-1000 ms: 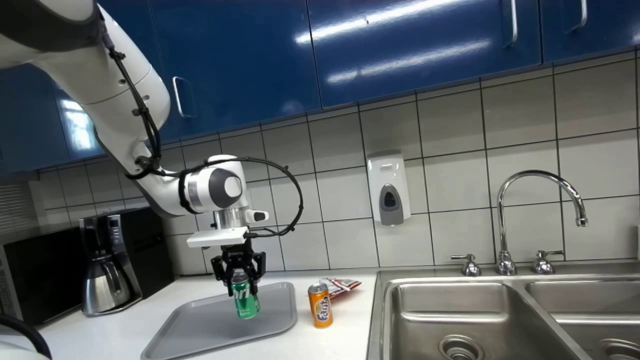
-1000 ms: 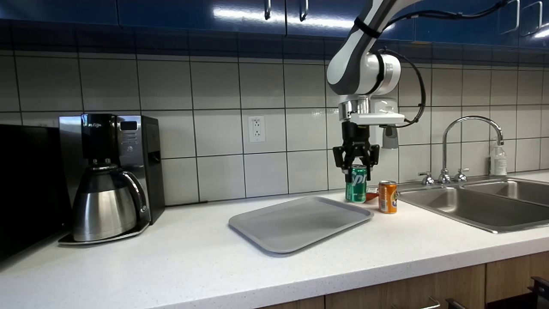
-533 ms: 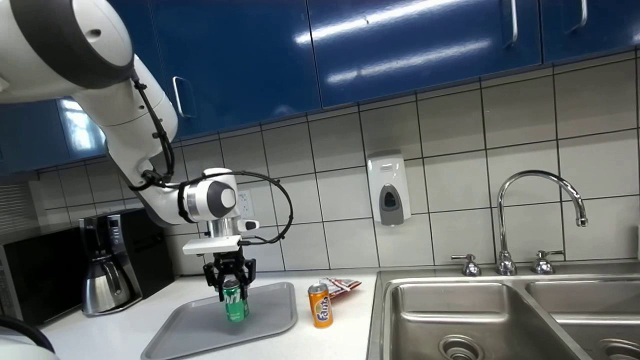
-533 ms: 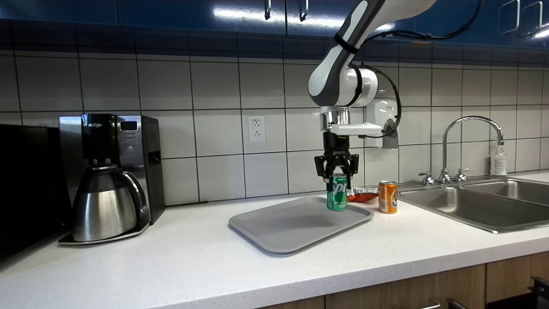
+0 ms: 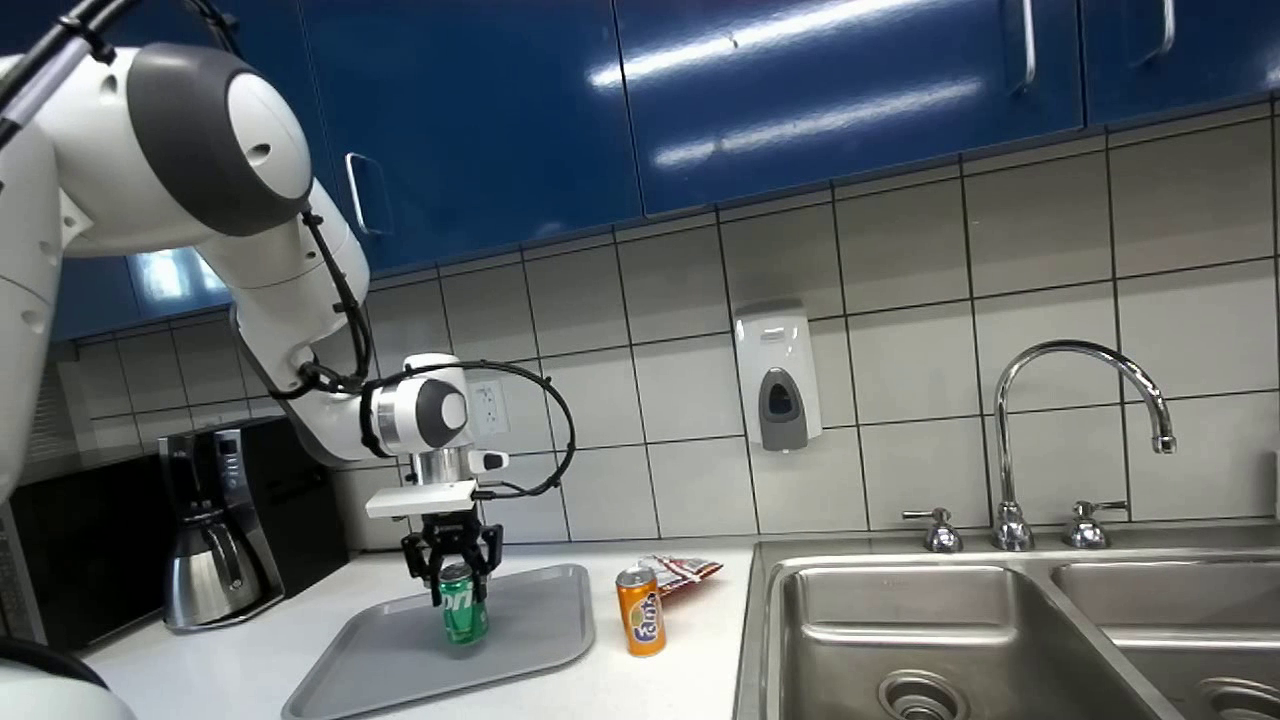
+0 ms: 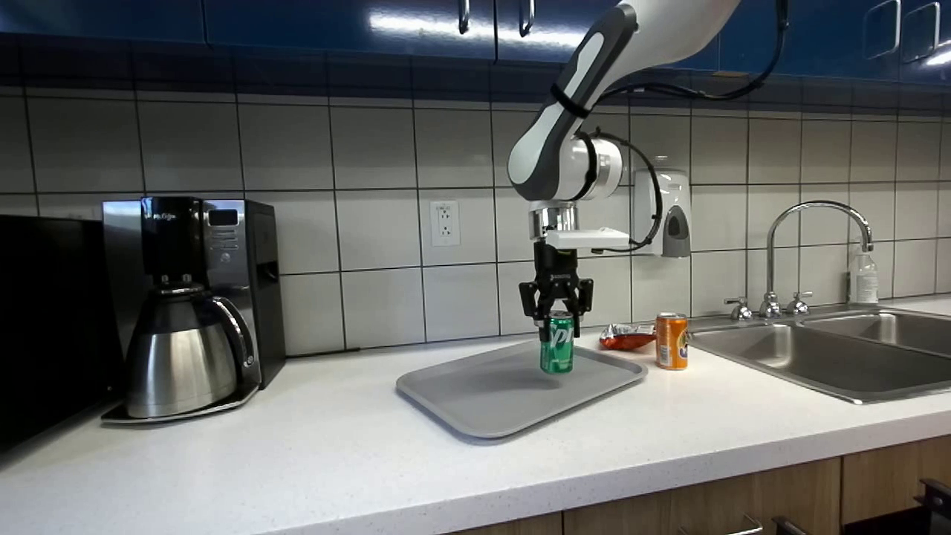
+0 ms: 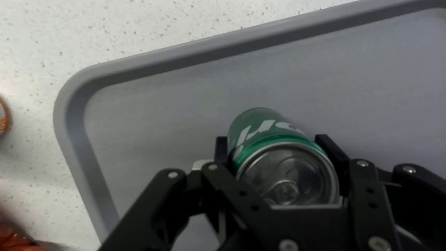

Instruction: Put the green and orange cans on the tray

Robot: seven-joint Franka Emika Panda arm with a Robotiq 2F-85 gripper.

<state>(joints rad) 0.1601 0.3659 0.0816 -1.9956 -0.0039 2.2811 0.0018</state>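
My gripper (image 6: 561, 333) is shut on the green can (image 6: 557, 358) near its top, with a finger on each side. The can is upright over the grey tray (image 6: 483, 405); it seems to hang slightly above the surface. In an exterior view the green can (image 5: 465, 615) is over the tray (image 5: 400, 665). In the wrist view the can (image 7: 261, 129) sits between the fingers, its lid toward the camera. The orange can (image 5: 640, 612) stands upright on the counter beside the tray, also seen in an exterior view (image 6: 672, 342); only its edge shows in the wrist view (image 7: 2, 118).
A red and silver packet (image 6: 628, 338) lies behind the tray, close to the orange can. A coffee maker (image 6: 189, 312) stands left of the tray. The sink (image 5: 900, 620) with its faucet (image 5: 1010, 440) is on the right. Blue cabinets (image 5: 480, 120) hang above.
My gripper has carried the green can left in both exterior views, further over the tray and slightly lower. The packet behind shows more now. The orange can and tray have not moved.
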